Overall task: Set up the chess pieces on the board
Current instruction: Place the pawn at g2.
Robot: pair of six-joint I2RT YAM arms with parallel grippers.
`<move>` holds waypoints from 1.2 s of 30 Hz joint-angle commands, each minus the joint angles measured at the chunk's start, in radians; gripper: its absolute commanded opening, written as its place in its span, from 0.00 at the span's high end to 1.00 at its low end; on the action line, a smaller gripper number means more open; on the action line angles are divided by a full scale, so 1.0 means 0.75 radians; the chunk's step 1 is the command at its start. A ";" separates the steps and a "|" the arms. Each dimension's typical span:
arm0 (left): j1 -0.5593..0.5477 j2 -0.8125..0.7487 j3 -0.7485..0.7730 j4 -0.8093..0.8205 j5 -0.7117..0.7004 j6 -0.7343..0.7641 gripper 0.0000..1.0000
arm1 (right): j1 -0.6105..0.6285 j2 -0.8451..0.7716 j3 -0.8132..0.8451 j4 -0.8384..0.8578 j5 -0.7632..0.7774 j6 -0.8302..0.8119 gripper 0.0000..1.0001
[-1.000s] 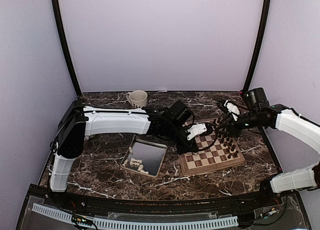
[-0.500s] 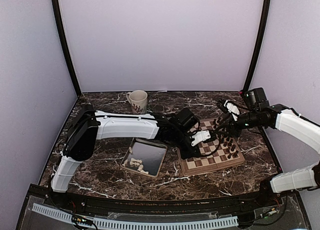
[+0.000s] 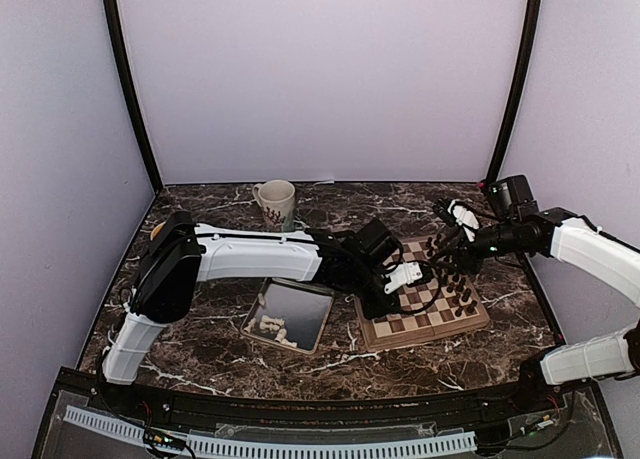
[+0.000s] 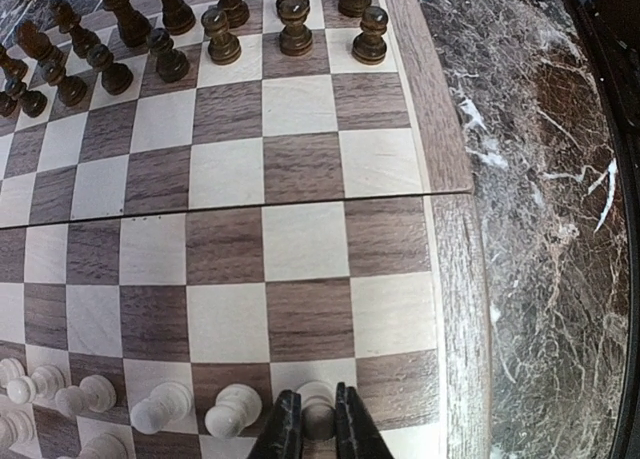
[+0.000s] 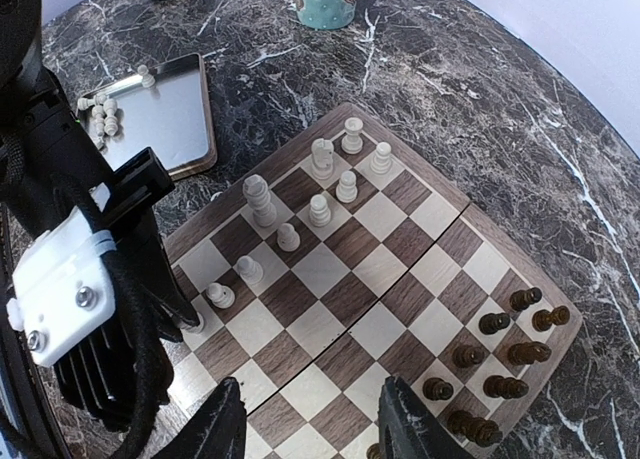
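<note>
The board (image 3: 432, 304) lies right of centre. It also shows in the left wrist view (image 4: 300, 169) and the right wrist view (image 5: 400, 249). My left gripper (image 4: 318, 407) is shut on a cream-white pawn (image 4: 317, 399), low over a square at the end of a row of white pawns (image 4: 160, 407). From above, the left gripper (image 3: 375, 301) is at the board's near-left corner. Several white pieces (image 5: 319, 209) stand on that side. More white pieces (image 3: 272, 327) lie in the tray. My right gripper (image 5: 310, 424) is open and empty above the board's dark-piece side.
Dark brown pieces (image 4: 220, 34) fill the far rows, and they also show in the right wrist view (image 5: 500, 364). The silver tray (image 3: 300, 301) sits left of the board. A cream mug (image 3: 275, 196) stands at the back. The left arm's wrist (image 5: 70, 279) hangs over the board's left edge.
My left arm has reached further right and dropped lower over the board's near-left corner with the pawn. The right arm has not moved.
</note>
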 commanded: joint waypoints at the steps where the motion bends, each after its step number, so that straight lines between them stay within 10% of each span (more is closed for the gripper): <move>1: -0.002 0.002 0.037 -0.012 -0.049 -0.009 0.88 | -0.005 0.009 -0.010 0.018 -0.019 -0.012 0.55; 36: -0.002 -0.148 0.068 -0.241 -0.011 -0.073 0.73 | -0.005 0.019 -0.009 0.000 -0.040 -0.025 0.54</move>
